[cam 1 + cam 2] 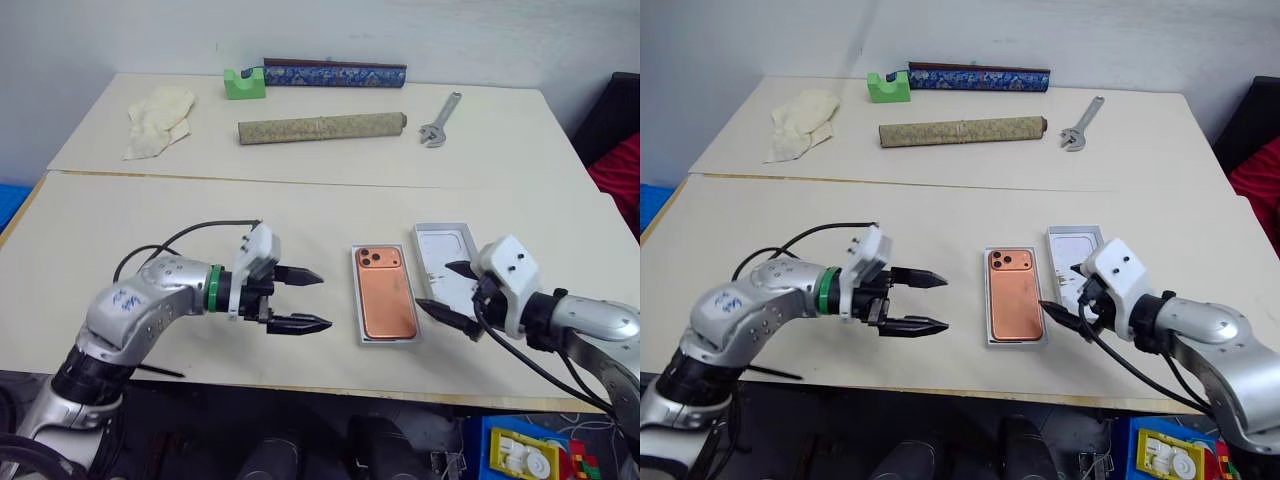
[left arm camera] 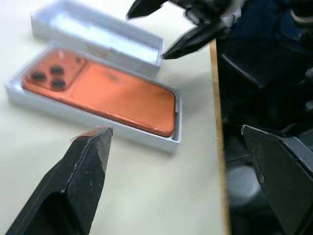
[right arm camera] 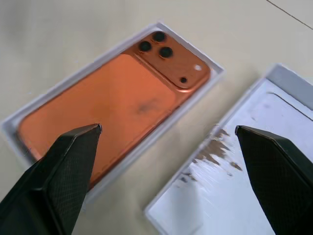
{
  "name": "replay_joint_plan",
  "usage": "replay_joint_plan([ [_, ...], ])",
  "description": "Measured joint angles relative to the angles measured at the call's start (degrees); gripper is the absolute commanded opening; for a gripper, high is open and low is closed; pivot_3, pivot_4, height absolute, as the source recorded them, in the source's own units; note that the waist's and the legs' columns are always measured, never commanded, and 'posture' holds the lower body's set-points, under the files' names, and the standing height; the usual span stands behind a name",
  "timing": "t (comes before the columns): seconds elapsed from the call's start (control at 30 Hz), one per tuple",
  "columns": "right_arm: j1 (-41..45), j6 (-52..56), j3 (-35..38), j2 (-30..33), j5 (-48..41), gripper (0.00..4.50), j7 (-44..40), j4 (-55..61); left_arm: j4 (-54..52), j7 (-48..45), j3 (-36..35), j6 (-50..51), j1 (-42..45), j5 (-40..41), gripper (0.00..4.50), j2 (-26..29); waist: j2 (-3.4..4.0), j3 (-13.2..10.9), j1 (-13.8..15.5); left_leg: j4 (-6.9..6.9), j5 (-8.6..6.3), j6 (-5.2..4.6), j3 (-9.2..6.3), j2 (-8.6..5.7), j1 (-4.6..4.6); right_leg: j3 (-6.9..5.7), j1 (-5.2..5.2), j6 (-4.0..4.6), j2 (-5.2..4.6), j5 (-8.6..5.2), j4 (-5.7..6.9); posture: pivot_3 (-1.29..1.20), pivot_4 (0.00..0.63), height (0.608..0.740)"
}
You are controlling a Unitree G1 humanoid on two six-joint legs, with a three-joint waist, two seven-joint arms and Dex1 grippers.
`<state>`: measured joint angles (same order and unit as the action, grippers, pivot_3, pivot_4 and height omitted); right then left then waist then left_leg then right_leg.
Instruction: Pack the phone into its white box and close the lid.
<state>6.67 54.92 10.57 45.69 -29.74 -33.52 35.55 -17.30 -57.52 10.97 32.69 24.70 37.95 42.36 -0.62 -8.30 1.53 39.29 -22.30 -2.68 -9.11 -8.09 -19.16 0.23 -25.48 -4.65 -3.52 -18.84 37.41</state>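
Note:
The orange phone (image 1: pixel 385 292) lies camera side up inside the white box (image 1: pixel 357 300), near the front edge of the table. Just right of it, open side up, rests the lid (image 1: pixel 440 255), showing an embossed phone outline and a brown smear (image 3: pixel 215 149). My left gripper (image 1: pixel 326 300) hovers open a short way left of the box, pointing toward it, with nothing between its fingers. My right gripper (image 1: pixel 432 285) is open too, over the gap between box and lid at their near ends, holding nothing.
On the far table half lie a wrench (image 1: pixel 440 120), a beige roll (image 1: pixel 320 128), a dark blue patterned roll (image 1: pixel 335 73), a green block (image 1: pixel 243 82) and a crumpled cloth (image 1: pixel 158 118). A bin of toy parts (image 1: pixel 530 450) sits below the front right edge.

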Motion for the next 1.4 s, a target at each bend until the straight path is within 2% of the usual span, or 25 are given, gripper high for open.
replay_joint_plan([
  [0.1, 4.4, 4.3, -2.8, -3.7, 2.1, 4.50, 6.0, -3.3, 2.6, -3.5, -1.9, -9.9, -0.8, -4.0, 4.47, -1.7, 0.00, 0.0, 0.0, 0.01, 0.00, 0.00, 0.02, 0.02, 0.00, 0.01, 0.00, 0.00, 0.00, 0.00, 0.02, 0.00, 0.150, 0.740],
  [0.17, 5.9, 6.0, -4.6, -4.9, 3.6, 4.05, 8.6, -5.6, 4.4, -4.0, -2.1, -13.4, -0.7, -6.6, 4.50, -1.9, 0.00, 0.0, -0.1, -0.02, 0.00, -0.01, 0.01, 0.02, 0.00, 0.02, -0.01, -0.01, 0.00, 0.01, 0.06, 0.00, 0.150, 0.740],
  [0.2, 6.1, 6.1, -4.8, -5.0, 3.8, 3.96, 8.8, -5.8, 4.6, -4.0, -2.1, -13.6, -0.7, -6.8, 4.50, -1.9, 0.00, 0.0, -0.1, -0.03, 0.00, -0.01, 0.01, 0.02, 0.00, 0.02, -0.01, -0.01, 0.00, 0.01, 0.09, 0.00, 0.150, 0.740],
  [0.27, 7.5, 6.5, -6.0, -6.2, 5.1, 3.31, 10.5, -7.8, 4.8, -4.2, -2.1, -14.2, -0.7, -7.9, 4.50, -2.1, 0.00, 0.0, -0.2, -0.03, -0.01, -0.05, 0.02, 0.02, -0.01, 0.02, -0.01, -0.04, 0.00, 0.02, 0.21, 0.00, 0.150, 0.740],
  [0.47, 9.4, 6.2, -7.9, -7.6, 7.4, 3.31, 11.6, -11.1, 4.7, -4.0, -2.1, -13.9, -0.7, -8.9, 4.50, -2.9, 0.00, 0.0, -0.2, -0.02, -0.02, -0.06, 0.02, 0.01, 0.00, 0.01, -0.01, -0.05, 0.01, 0.03, 0.25, 0.00, 0.150, 0.740],
  [0.6, 9.4, 6.2, -9.6, -10.6, 9.0, 2.41, 13.4, -11.8, 4.6, -3.2, -2.2, -12.5, -0.4, -8.9, 4.50, -3.7, 0.00, 0.0, -0.4, 0.04, -0.02, -0.07, 0.03, 0.01, 0.00, 0.02, -0.01, -0.05, 0.01, 0.03, 0.32, 0.00, 0.150, 0.740],
  [0.8, 7.6, 7.6, -8.2, -15.1, 10.4, 0.26, 17.5, -9.0, 4.7, -3.1, -3.5, -12.0, -0.4, -9.1, 4.50, -3.8, -0.09, 0.1, -0.4, 0.07, -0.02, -0.06, 0.02, 0.02, 0.02, 0.00, -0.01, -0.05, 0.02, 0.03, 0.35, 0.00, 0.150, 0.740],
  [0.83, 7.1, 8.9, -7.4, -15.7, 9.5, 0.04, 17.4, -7.9, 4.8, -3.2, -3.7, -12.0, -0.4, -9.1, 4.50, -3.8, -0.09, 0.1, -0.4, 0.07, -0.02, -0.06, 0.01, 0.02, 0.02, 0.00, -0.01, -0.05, 0.02, 0.03, 0.36, 0.00, 0.150, 0.740],
  [1.0, 8.0, 20.3, 2.6, -21.4, -0.3, 0.04, 15.4, -0.3, 6.7, -3.4, -4.4, -12.1, -0.4, -9.5, 4.50, -3.7, -0.06, 0.1, -0.5, 0.04, -0.02, -0.06, 0.02, 0.02, 0.02, 0.00, -0.02, -0.05, 0.03, 0.03, 0.35, 0.00, 0.150, 0.740],
  [1.07, 12.3, 29.5, 11.2, -27.8, -9.8, 0.04, 12.6, 2.2, 7.5, -3.7, -4.6, -12.2, -0.4, -10.2, 4.50, -3.7, -0.06, 0.1, -0.9, 0.02, -0.02, -0.06, 0.01, 0.07, 0.03, 0.00, -0.02, -0.04, 0.06, 0.03, 0.34, 0.00, 0.150, 0.740],
  [1.13, 13.8, 34.3, 15.3, -33.0, -20.0, 0.04, 11.5, 2.5, 7.9, -3.8, -5.4, -12.6, -0.4, -10.5, 4.50, -3.6, -0.05, 0.1, -1.3, -0.07, -0.02, -0.06, -0.05, 0.09, 0.08, -0.03, -0.02, -0.04, 0.07, 0.04, 0.38, 0.00, 0.150, 0.740],
  [1.2, 13.1, 36.9, 16.2, -35.0, -29.7, 0.04, 12.5, 1.5, 8.8, -3.6, -6.2, -12.8, -0.5, -11.0, 4.50, -3.5, 0.02, 0.0, -1.6, -0.07, -0.02, -0.07, -0.06, 0.06, 0.08, -0.05, -0.03, -0.03, 0.04, 0.04, 0.41, 0.00, 0.150, 0.740],
  [1.27, 13.5, 37.3, 14.7, -34.4, -38.1, 0.04, 15.2, -0.9, 9.3, -3.3, -7.8, -12.8, -1.4, -11.4, 4.50, -2.9, 0.03, 0.0, -1.7, -0.03, -0.04, -0.11, -0.07, 0.01, 0.10, -0.10, -0.04, 0.02, 0.01, 0.07, 0.43, 0.00, 0.150, 0.740],
  [1.33, 14.7, 37.3, 13.2, -35.9, -41.6, 0.04, 17.6, -3.4, 9.1, -3.0, -8.8, -12.8, -2.3, -11.4, 4.50, -2.4, 0.03, 0.0, -1.7, -0.04, -0.04, -0.11, -0.07, 0.02, 0.11, -0.13, -0.04, 0.03, 0.01, 0.08, 0.42, 0.00, 0.150, 0.740],
  [1.4, 16.0, 36.1, 10.8, -39.9, -47.8, 0.04, 23.5, -9.5, 8.8, -2.5, -10.0, -12.8, -4.0, -11.5, 4.50, -1.6, 0.01, 0.0, -2.4, -0.10, -0.04, -0.11, -0.03, 0.07, 0.18, -0.17, -0.04, 0.03, 0.02, 0.08, 0.44, 0.00, 0.150, 0.740],
])
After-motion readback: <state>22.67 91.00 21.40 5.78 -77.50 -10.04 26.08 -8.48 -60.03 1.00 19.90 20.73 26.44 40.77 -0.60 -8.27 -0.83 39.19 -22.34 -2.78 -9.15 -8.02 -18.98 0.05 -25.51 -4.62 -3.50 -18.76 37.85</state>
